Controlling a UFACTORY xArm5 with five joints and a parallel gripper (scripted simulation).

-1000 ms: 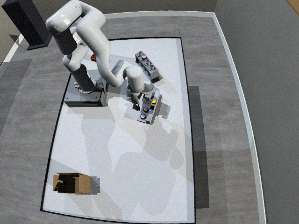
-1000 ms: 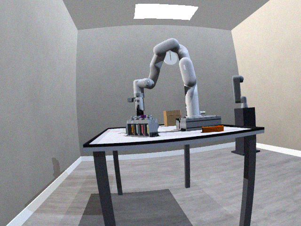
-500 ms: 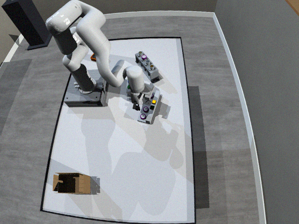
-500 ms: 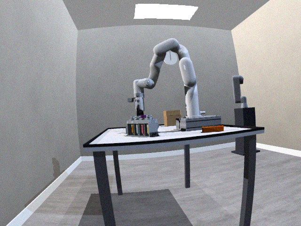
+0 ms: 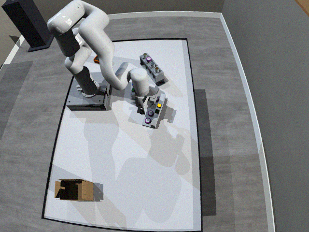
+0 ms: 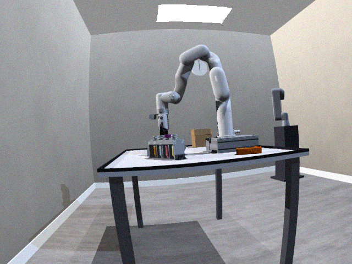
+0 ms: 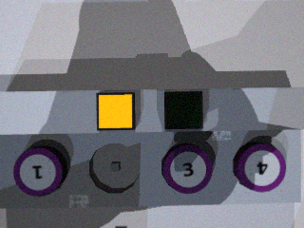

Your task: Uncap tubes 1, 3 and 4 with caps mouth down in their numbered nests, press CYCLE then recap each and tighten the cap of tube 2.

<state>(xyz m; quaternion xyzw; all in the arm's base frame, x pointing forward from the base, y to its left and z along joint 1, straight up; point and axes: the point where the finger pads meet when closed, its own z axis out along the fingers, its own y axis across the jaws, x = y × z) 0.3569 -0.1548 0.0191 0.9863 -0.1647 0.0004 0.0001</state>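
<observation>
The wrist view looks straight down on the cap tray (image 7: 71,111) (image 5: 162,98). Purple-ringed caps lie flat in nest 1 (image 7: 38,171), nest 3 (image 7: 187,168) and nest 4 (image 7: 260,167). Nest 2 (image 7: 115,166) is empty. The amber lamp (image 7: 115,111) (image 5: 159,105) is lit and the lamp beside it (image 7: 183,109) is dark. My gripper (image 5: 141,110) (image 6: 164,130) is open and empty, hanging a little above the tray's near edge. The decapping station (image 5: 159,77) (image 6: 164,149) stands beyond it. Tube 2 keeps its purple cap (image 5: 148,59); the other three tubes are open.
The green key (image 5: 133,89) peeks out under my forearm; the rest of the key housing is hidden. An orange block (image 5: 96,59) (image 6: 248,150) lies behind the arm's base. A cardboard box (image 5: 75,189) (image 6: 201,137) stands at a table corner. A black pedestal (image 5: 24,22) (image 6: 285,136) stands off the table.
</observation>
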